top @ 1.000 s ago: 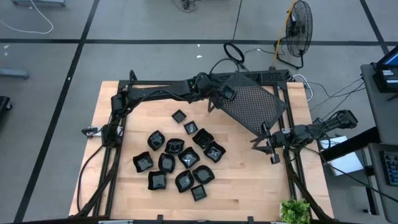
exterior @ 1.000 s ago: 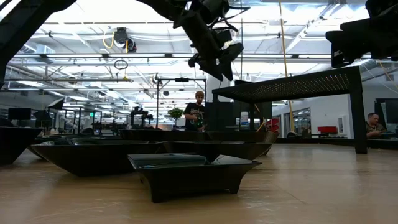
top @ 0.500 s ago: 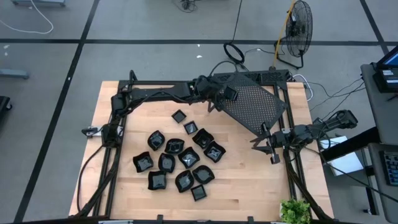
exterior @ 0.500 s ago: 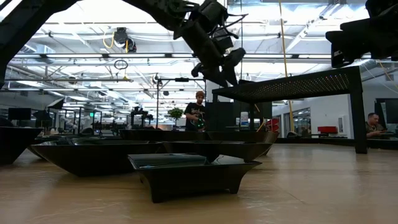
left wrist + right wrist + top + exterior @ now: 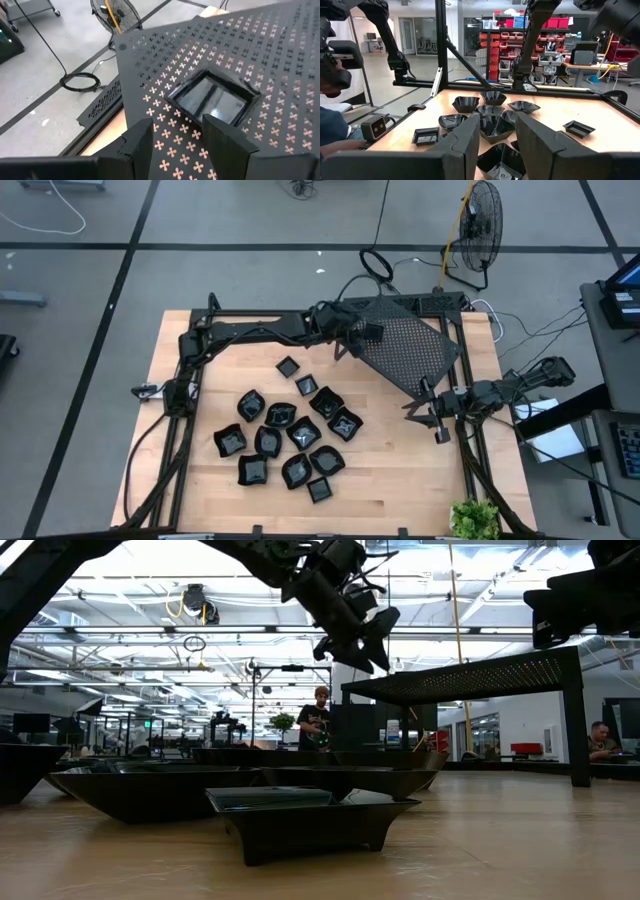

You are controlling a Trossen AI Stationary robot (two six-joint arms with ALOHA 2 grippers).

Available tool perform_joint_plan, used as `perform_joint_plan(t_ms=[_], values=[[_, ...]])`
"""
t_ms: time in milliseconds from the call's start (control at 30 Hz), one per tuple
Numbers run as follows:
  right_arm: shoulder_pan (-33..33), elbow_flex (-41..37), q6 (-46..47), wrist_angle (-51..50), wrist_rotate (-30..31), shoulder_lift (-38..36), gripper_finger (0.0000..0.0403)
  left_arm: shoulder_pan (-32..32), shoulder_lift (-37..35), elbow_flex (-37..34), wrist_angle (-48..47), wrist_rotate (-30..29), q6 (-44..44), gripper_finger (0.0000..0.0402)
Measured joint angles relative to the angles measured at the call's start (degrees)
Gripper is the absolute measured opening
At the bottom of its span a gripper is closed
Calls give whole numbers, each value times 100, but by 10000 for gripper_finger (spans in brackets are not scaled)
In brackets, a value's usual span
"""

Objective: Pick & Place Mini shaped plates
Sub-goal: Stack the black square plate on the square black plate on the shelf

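Observation:
Several mini shaped plates (image 5: 285, 435), glossy and black, lie in a cluster on the wooden table's near middle; they also show in the right wrist view (image 5: 490, 120). One square plate (image 5: 212, 97) rests flat on the perforated black rack (image 5: 410, 350), near its far left corner (image 5: 368, 332). My left gripper (image 5: 175, 125) hovers open just short of that plate, above the rack top (image 5: 370, 645), with nothing between its fingers. My right gripper (image 5: 437, 425) waits open at the table's right edge, pointing level across the table (image 5: 497, 122).
The rack (image 5: 470, 675) stands raised on legs over the table's far right part. Two single plates (image 5: 288, 366) lie apart from the cluster toward the far side. A fan (image 5: 480, 225) stands on the floor beyond the table, and a green plant (image 5: 475, 520) sits at the near right corner.
My left gripper has tipped a little over the rack's far left corner, staying above the rack top with the same gap between its fingers. The square plate on the rack has shifted a little to the right and nearer.

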Motion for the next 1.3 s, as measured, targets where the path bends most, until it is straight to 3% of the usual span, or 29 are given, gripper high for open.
perform_joint_plan(t_ms=[167,433,700,900,1067,1300], values=[[-2,2,-1,0,2,0,114,-4,0,0,97,289,-10,175],[0,1,-1,0,1,0,114,-53,-139,4,-131,279,27,175],[-2,0,1,-15,-3,8,114,-168,-620,5,-1905,205,-74,175],[0,2,2,10,6,78,114,-192,-849,0,-3983,-431,-563,175],[-1,1,1,-20,2,121,114,-133,-971,-2,-4669,-843,-878,175],[-2,2,1,9,2,122,114,20,-1237,-472,-4486,-871,-921,175]])
